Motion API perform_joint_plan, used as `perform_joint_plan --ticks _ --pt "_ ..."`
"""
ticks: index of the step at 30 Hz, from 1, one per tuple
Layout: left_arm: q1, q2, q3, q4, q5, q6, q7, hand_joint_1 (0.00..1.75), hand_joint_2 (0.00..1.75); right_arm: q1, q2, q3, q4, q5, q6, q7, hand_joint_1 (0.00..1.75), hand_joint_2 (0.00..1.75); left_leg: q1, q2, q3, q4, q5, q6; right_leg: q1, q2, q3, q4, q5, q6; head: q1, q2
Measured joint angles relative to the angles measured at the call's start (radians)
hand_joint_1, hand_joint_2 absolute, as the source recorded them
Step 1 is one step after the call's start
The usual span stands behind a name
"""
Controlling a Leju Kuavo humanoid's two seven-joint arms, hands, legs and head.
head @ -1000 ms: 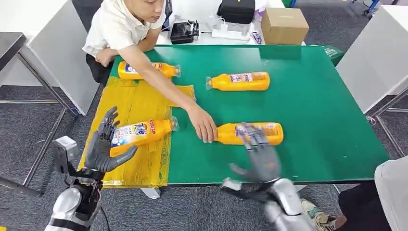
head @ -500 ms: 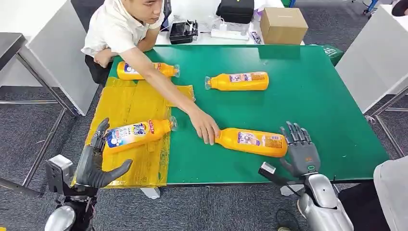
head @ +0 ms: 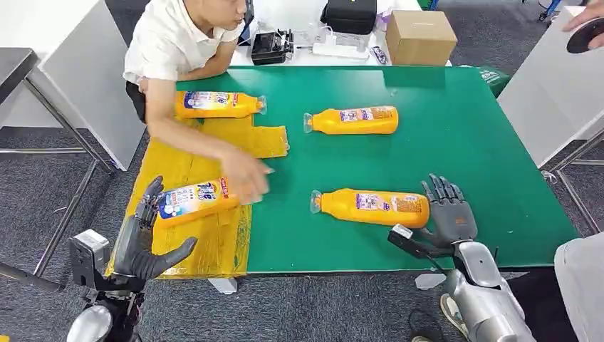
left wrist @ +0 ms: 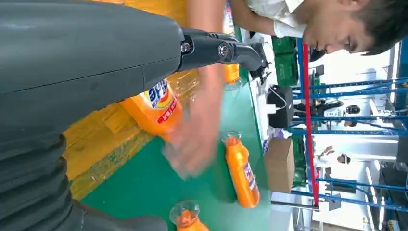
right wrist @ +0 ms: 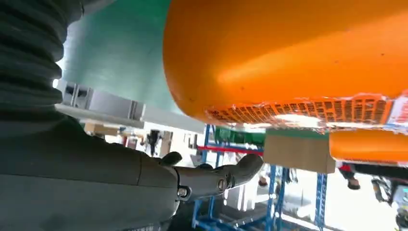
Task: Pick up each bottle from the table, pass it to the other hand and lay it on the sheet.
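Several orange bottles lie on their sides. The near bottle [head: 372,207] rests on the green table [head: 456,142], and its base almost meets my right hand [head: 447,217], which is open with its fingers spread; touching or apart I cannot tell. The right wrist view has that bottle [right wrist: 288,53] very close above the fingers [right wrist: 216,180]. Another bottle [head: 192,201] lies on the yellow sheet [head: 189,153], under a person's blurred hand [head: 246,178]. My left hand [head: 146,231] is open beside that bottle, holding nothing. Two more bottles [head: 352,120] [head: 217,104] lie farther back.
A person sits at the table's far left corner, one arm stretched over the sheet. A cardboard box [head: 420,37], a black bag [head: 349,14] and chargers stand on the white table behind. Another person's grey sleeve [head: 580,285] is at the near right.
The person's hand left the near bottle and moved left to the bottle on the sheet. My right hand came off the near bottle and now sits at its base. The far left bottle stayed where it was.
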Motion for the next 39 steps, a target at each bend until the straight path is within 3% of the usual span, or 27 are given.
perform_joint_plan --ticks 11,24,35,36,37,38,39 --pt "-0.109 -0.010 -0.029 0.071 0.014 -0.016 -0.001 0.00 1.75 -0.124 0.088 0.040 0.153 -0.058 0.088 -0.049 0.00 1.75 0.000 0.000 0.001 0.000 0.002 -0.001 0.000 0.000 0.001 0.000 0.001 0.000 0.000 0.000" --pt "-0.130 -0.010 -0.029 0.109 0.025 -0.022 0.002 0.00 1.75 -0.156 0.124 0.067 0.195 -0.056 0.107 -0.049 0.00 1.75 0.000 0.001 0.001 0.000 0.002 -0.001 0.000 0.000 0.000 0.000 0.001 0.000 0.000 0.000" --pt "-0.143 -0.010 -0.029 0.124 0.024 -0.024 0.012 0.00 1.75 -0.182 0.182 0.134 0.199 -0.053 0.217 -0.046 0.00 1.75 0.000 0.001 0.001 0.000 0.002 -0.001 0.000 0.000 0.001 0.000 0.001 0.000 0.001 0.000" --pt "-0.139 -0.010 -0.029 0.124 0.024 -0.024 0.015 0.00 1.75 -0.182 0.187 0.141 0.198 -0.060 0.228 -0.046 0.24 1.75 0.000 0.002 0.001 0.000 0.002 -0.001 0.000 0.000 0.001 0.000 0.001 0.000 0.000 0.000" --pt "-0.136 -0.010 -0.029 0.124 0.024 -0.024 0.016 0.00 1.75 -0.182 0.191 0.148 0.197 -0.067 0.240 -0.043 1.40 1.75 0.001 0.002 0.001 0.000 0.002 -0.001 0.000 0.000 0.001 0.000 0.001 0.000 0.001 0.000" --pt "-0.134 -0.010 -0.029 0.124 0.023 -0.024 0.018 0.00 1.75 -0.183 0.193 0.153 0.196 -0.074 0.252 -0.033 1.75 1.75 0.001 0.002 0.002 0.000 0.002 -0.001 0.000 0.000 0.001 0.000 0.001 0.000 0.000 0.000" --pt "-0.134 -0.010 -0.029 0.124 0.023 -0.025 0.021 0.00 1.75 -0.185 0.196 0.156 0.196 -0.082 0.273 -0.018 1.75 1.75 0.001 0.002 0.002 0.000 0.002 -0.001 0.000 0.000 0.001 0.000 0.001 0.000 0.000 0.000"
